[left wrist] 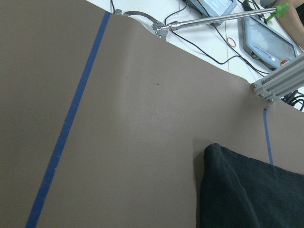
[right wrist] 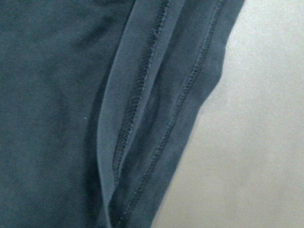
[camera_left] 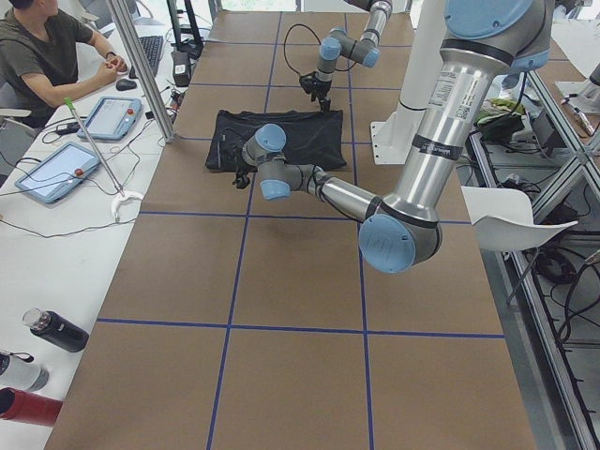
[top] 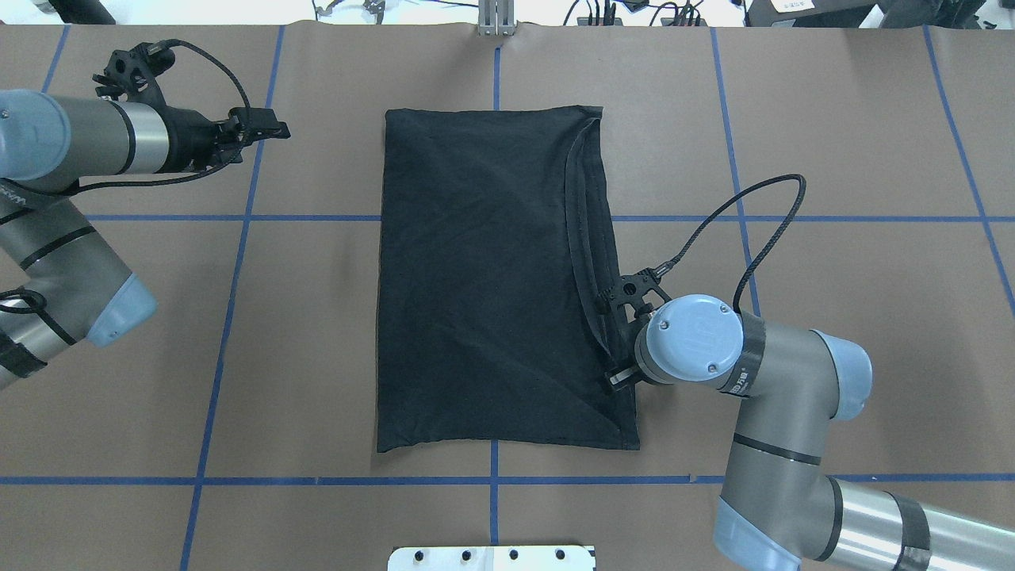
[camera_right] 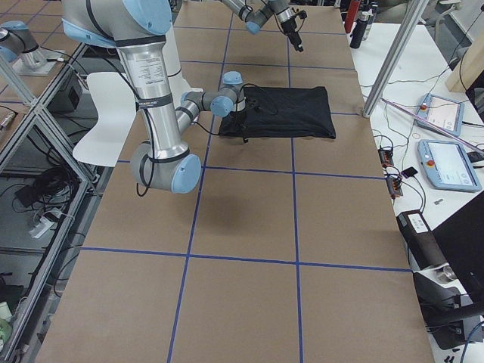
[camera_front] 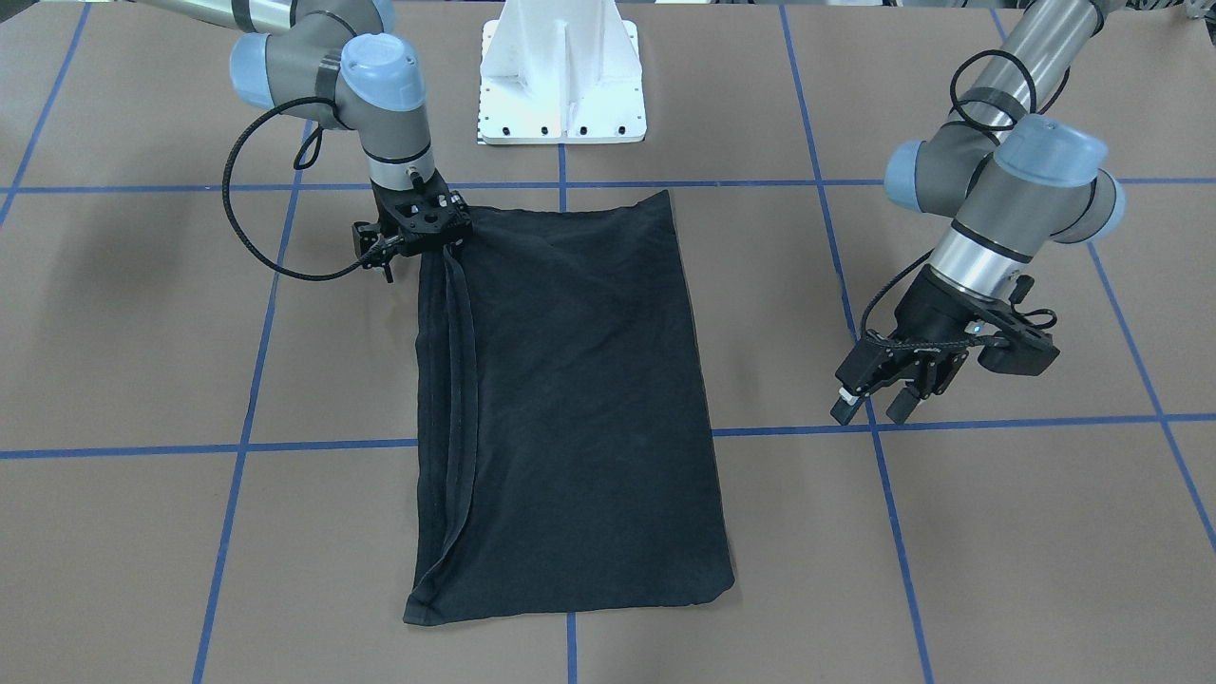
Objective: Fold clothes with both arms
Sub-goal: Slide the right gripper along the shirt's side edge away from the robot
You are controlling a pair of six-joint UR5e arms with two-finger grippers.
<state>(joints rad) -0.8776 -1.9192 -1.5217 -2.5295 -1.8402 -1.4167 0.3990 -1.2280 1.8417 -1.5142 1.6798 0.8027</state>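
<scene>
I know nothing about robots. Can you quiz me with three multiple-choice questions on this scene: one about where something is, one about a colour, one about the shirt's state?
1. Which grey metal arm has its jaws at the edge of the black cotton T-shirt? A) left arm B) right arm C) both
2. What colour are the tape lines on the brown paper-covered table? A) red B) blue C) yellow
3. How does the T-shirt lie? A) crumpled B) hanging C) folded flat
Answers: B, its jaws meet the hem; B, the grid is blue; C, a flat rectangle.
</scene>
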